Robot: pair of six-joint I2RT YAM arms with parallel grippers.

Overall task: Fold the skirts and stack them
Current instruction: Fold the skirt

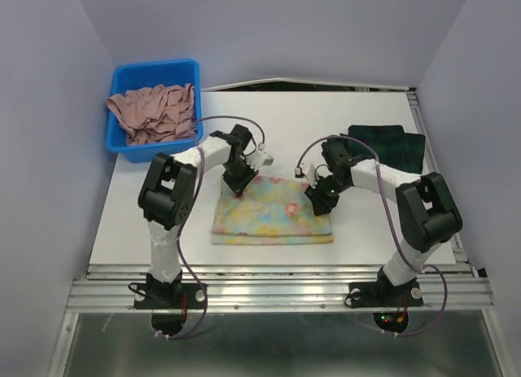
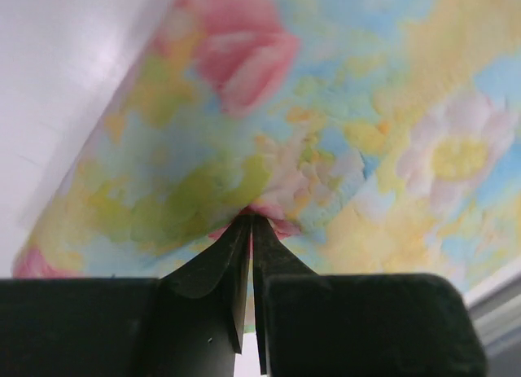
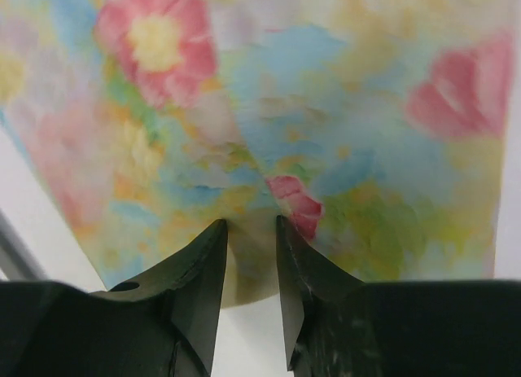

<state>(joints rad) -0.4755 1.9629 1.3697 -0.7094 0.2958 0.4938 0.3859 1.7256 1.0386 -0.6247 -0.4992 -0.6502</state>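
**Top view.** The floral skirt (image 1: 273,218), pale yellow with pink and blue blooms, lies flat as a rough rectangle at the centre of the white worktop (image 1: 155,222). The plaid skirt (image 1: 389,145), dark green and navy, lies well apart from it at about 2 o'clock, near the far right edge of the worktop. At 10 o'clock from the floral skirt stands a blue bin (image 1: 155,67) holding crumpled pinkish cloth (image 1: 155,116). The left hand (image 1: 238,188) is down on the floral skirt near its 11 o'clock corner. The right hand (image 1: 317,204) is down at its 2 o'clock side, close to the right hem.

**Left wrist view.** The jaws are clenched almost together on a small raised pucker of the printed fabric, so this hand is grasping the floral skirt.

**Right wrist view.** The two fingers (image 3: 199,271) stand apart with their tips on the print just inside the cloth's edge. The fabric in the gap lies flat, so this hand reads as released
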